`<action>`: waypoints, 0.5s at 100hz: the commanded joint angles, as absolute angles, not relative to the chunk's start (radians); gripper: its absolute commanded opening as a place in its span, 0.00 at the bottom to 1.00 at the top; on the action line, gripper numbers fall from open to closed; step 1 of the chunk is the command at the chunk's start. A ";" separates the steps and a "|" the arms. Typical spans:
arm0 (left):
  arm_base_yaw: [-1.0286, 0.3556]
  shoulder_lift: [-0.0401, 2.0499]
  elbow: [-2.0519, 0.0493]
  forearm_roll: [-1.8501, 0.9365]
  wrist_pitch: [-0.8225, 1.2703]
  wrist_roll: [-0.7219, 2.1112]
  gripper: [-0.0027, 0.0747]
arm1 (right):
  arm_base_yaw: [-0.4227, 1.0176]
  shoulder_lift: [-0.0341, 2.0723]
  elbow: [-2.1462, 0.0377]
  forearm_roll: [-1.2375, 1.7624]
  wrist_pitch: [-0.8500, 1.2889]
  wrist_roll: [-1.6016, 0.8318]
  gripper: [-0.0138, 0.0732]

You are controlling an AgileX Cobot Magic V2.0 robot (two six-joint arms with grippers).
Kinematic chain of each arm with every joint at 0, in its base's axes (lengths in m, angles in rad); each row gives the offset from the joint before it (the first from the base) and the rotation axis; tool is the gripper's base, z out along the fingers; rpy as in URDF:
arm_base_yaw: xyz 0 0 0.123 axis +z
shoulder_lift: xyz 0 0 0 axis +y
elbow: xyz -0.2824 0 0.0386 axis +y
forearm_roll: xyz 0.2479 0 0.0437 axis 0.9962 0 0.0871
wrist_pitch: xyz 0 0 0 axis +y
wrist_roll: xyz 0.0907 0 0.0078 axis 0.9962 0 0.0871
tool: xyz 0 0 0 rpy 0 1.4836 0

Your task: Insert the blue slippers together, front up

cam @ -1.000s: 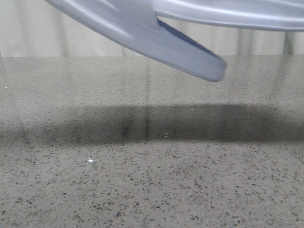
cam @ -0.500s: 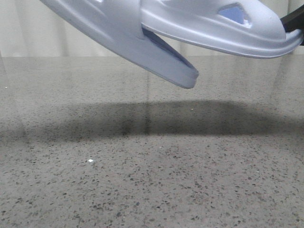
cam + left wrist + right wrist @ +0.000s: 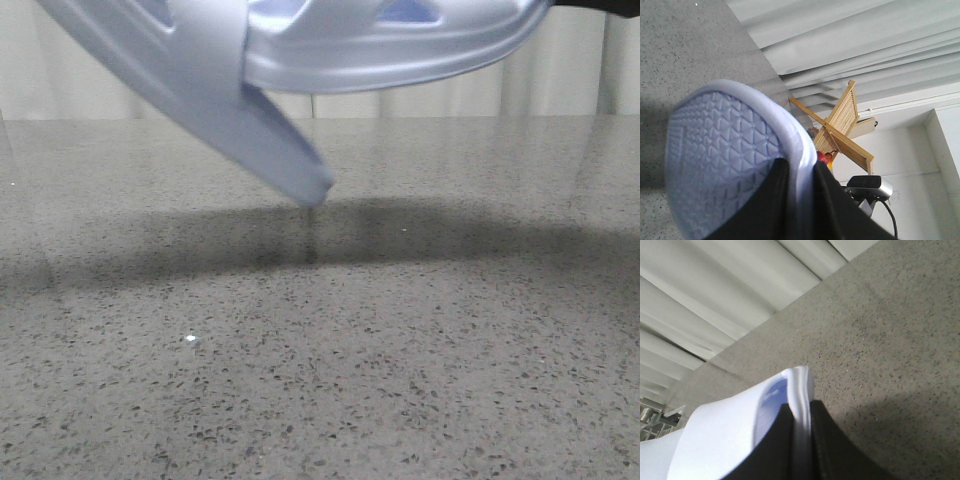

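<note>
Two pale blue-white slippers hang high over the table in the front view. One slipper (image 3: 200,90) slants down to the right, its end low. The other slipper (image 3: 400,45) lies roughly level, its end pushed under the first one's strap. My left gripper (image 3: 801,200) is shut on the edge of a slipper (image 3: 720,155) whose triangle-patterned sole faces the camera. My right gripper (image 3: 801,440) is shut on the rim of the other slipper (image 3: 725,435). In the front view only a dark bit of the right gripper shows, at the top right edge.
A grey speckled stone table (image 3: 320,380) spreads below, with the slippers' shadow across its middle. Pale curtains hang behind it. In the left wrist view a wooden rack (image 3: 840,125) and a camera on a stand (image 3: 870,187) stand beyond the table.
Both slippers have moved left. The left one has tilted steeper, its end lower. The right one has slid further into the left one's strap and risen.
</note>
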State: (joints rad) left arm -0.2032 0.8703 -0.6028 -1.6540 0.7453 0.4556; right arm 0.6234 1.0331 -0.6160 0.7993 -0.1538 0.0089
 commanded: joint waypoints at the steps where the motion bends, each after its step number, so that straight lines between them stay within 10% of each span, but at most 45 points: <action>1: -0.226 0.869 -0.631 -1.705 0.937 0.441 0.07 | 0.673 1.060 -0.678 0.753 -0.108 0.009 0.04; 50: -0.226 0.869 -0.631 -1.705 0.935 0.448 0.07 | 0.677 1.090 -0.678 0.763 -0.143 0.009 0.06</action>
State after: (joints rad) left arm -0.2032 0.8686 -0.6045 -1.6580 0.7683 0.4636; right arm 0.6461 1.1163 -0.6202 0.7931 -0.1413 0.0082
